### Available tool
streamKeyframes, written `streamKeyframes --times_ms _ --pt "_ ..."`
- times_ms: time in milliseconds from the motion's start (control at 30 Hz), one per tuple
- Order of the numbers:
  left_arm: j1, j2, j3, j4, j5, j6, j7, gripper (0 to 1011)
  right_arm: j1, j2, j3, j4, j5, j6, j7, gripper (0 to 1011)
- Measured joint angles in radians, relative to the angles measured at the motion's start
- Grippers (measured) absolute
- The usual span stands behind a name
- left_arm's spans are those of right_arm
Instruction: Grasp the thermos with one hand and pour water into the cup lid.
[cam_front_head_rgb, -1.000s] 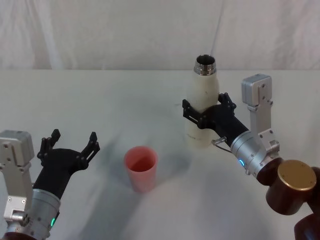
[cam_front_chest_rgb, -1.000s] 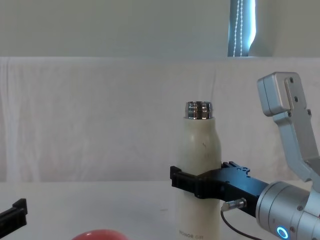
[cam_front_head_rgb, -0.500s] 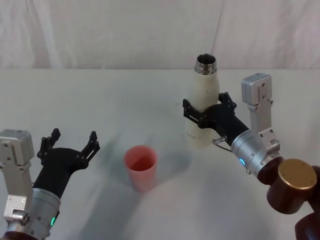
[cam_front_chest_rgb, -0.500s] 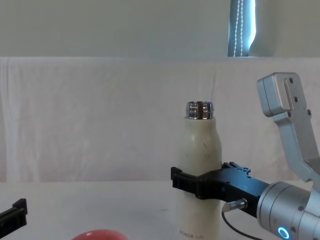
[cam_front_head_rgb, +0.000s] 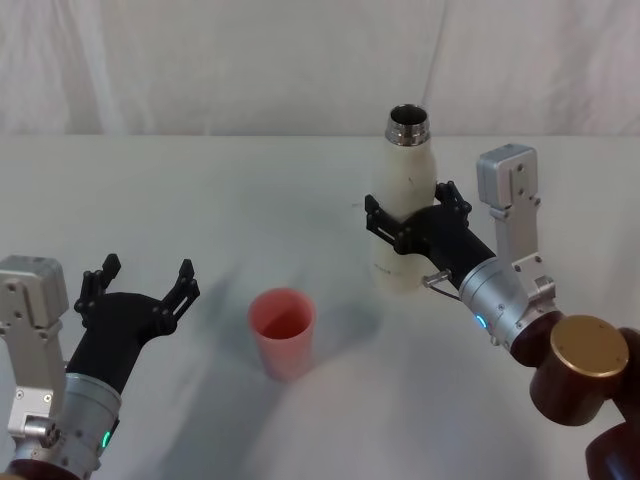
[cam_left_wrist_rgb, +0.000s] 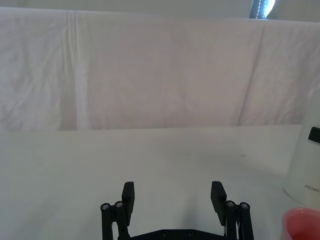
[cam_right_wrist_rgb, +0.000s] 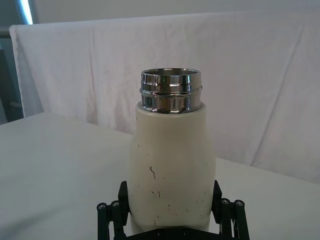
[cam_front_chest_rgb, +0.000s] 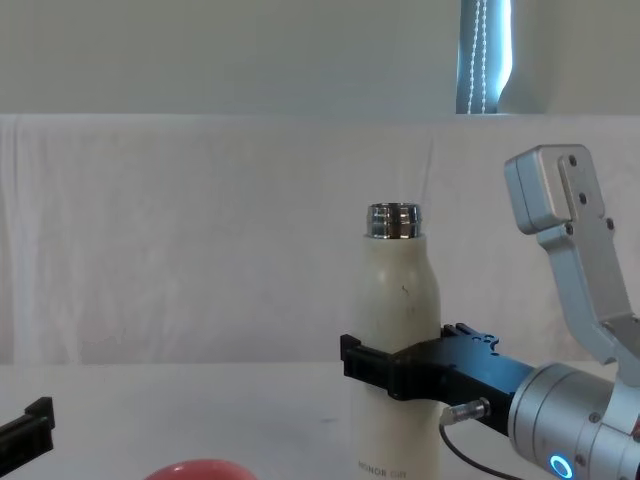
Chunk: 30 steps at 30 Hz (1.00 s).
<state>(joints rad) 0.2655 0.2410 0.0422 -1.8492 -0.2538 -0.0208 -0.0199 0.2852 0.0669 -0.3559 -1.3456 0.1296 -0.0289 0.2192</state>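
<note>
The thermos (cam_front_head_rgb: 408, 172) is a tall cream-white bottle with an uncapped steel neck, standing upright at the table's right centre. My right gripper (cam_front_head_rgb: 408, 213) is shut around its lower body, one black finger on each side; the right wrist view shows the thermos (cam_right_wrist_rgb: 170, 160) held between the fingers (cam_right_wrist_rgb: 122, 194). From the chest view the thermos (cam_front_chest_rgb: 398, 290) rises above the right gripper (cam_front_chest_rgb: 395, 368). The salmon-red cup lid (cam_front_head_rgb: 283, 333) stands open side up, to the left of the thermos and nearer to me. My left gripper (cam_front_head_rgb: 142, 280) is open, left of the cup lid.
A white cloth covers the table (cam_front_head_rgb: 240, 190) and hangs as a backdrop behind it. The right arm's brown and gold joint (cam_front_head_rgb: 585, 365) sits at the lower right. The cup lid's rim (cam_left_wrist_rgb: 301, 225) shows beside the left gripper (cam_left_wrist_rgb: 172, 192).
The right gripper and the thermos have stayed in place. The left gripper and the cup lid have stayed put.
</note>
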Motion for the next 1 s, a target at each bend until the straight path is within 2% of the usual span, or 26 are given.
streamKeyframes --times_ms 267,700,1000 --pt "0.000 0.000 0.000 0.000 0.000 0.000 0.000 1001 -0.004 -0.006 0.004 -0.022 -0.010 0.023 -0.011 948" --pt "0.000 0.000 0.000 0.000 0.000 0.000 0.000 1001 -0.022 -0.013 0.015 -0.125 -0.021 0.086 -0.039 948" --pt "0.000 0.000 0.000 0.000 0.000 0.000 0.000 1001 -0.023 -0.014 0.016 -0.132 -0.024 0.094 -0.044 948"
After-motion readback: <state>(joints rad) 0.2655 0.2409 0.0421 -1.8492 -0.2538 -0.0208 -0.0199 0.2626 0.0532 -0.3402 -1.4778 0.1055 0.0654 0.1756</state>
